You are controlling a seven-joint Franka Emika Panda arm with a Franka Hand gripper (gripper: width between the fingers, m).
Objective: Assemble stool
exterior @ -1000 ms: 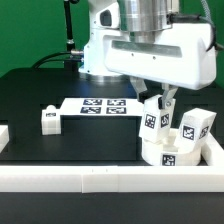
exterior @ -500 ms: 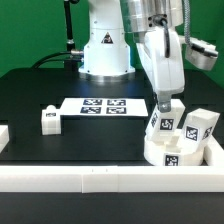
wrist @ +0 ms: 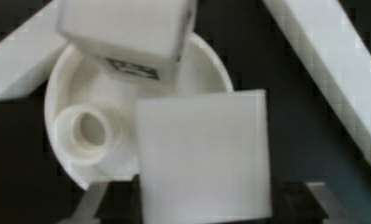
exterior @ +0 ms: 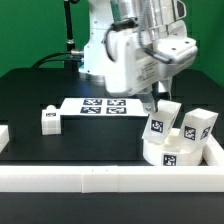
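Observation:
The round white stool seat (exterior: 172, 152) lies at the exterior view's right, by the white rails. Two tagged white legs stand on it: one (exterior: 155, 127) under my gripper (exterior: 157, 108) and one (exterior: 195, 126) to its right. A third leg (exterior: 48, 118) lies loose on the black table at the left. In the wrist view the near leg (wrist: 203, 150) fills the space between my fingers (wrist: 114, 203), whose pads lie against its sides. The seat (wrist: 79, 88) shows an open socket (wrist: 89, 131), and the other leg (wrist: 125, 35) stands beyond it.
The marker board (exterior: 100, 105) lies mid-table behind the seat. A long white rail (exterior: 90, 178) runs along the front and another (exterior: 214, 150) along the right; they also show in the wrist view (wrist: 335, 62). The robot base (exterior: 105, 55) stands at the back.
The wrist has turned about its vertical axis over the seat, swinging the hand's body round while the fingers stay at the near leg. The seat and the other legs have not moved.

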